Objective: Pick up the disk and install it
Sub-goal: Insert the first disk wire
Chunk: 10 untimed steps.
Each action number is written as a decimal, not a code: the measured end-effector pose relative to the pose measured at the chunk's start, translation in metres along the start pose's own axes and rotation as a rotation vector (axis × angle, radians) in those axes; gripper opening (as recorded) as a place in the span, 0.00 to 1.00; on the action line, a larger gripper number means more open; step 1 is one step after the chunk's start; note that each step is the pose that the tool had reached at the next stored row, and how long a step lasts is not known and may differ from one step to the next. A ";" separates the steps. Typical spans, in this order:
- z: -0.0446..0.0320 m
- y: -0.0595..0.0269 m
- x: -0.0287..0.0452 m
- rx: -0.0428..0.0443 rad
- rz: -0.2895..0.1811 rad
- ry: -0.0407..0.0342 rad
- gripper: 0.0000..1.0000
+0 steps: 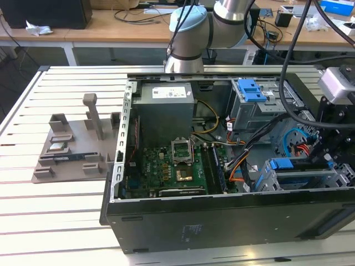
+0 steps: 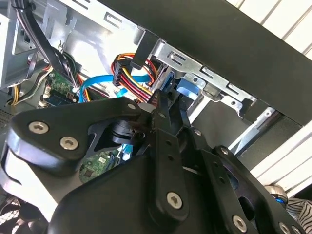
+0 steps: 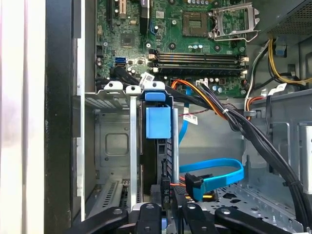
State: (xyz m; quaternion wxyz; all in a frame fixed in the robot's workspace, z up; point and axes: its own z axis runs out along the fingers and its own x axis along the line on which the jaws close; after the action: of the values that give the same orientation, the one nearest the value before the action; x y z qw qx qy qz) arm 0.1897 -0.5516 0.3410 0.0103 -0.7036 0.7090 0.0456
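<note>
The disk (image 3: 159, 122) stands edge-on in a slot of the grey metal drive bay (image 3: 114, 141). Its blue rail faces the first wrist view and its dark body runs back toward my fingers. My gripper (image 3: 166, 212) sits at the disk's near end, one black finger on each side, slightly open. In the second wrist view the gripper (image 2: 163, 105) narrows to a point at the bay, with the disk's blue rail (image 2: 187, 87) just beyond. In the exterior view the disk (image 1: 283, 164) lies in the bay at the case's front, on that view's right, with my gripper (image 1: 324, 155) over it.
The open computer case (image 1: 222, 216) lies on a slatted table. Inside are a motherboard (image 1: 172, 172), a power supply (image 1: 165, 111) and cable bundles (image 3: 229, 114). A blue data cable (image 3: 214, 178) loops beside the bay. A second cage carries a blue latch (image 1: 249, 88). A grey fixture (image 1: 72, 149) stands on the exterior view's left.
</note>
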 end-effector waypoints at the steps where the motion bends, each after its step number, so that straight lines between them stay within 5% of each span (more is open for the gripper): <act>1: -0.0092 0.0004 -0.0008 0.0001 0.000 0.0001 0.24; 6: -0.0384 0.0019 -0.0044 0.0000 0.000 0.0000 0.24; 10: -0.0479 0.0025 -0.0072 0.0000 0.000 0.0001 0.22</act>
State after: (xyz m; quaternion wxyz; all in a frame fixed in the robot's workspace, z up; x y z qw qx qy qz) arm 0.1897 -0.5482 0.3894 0.0102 -0.7036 0.7091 0.0455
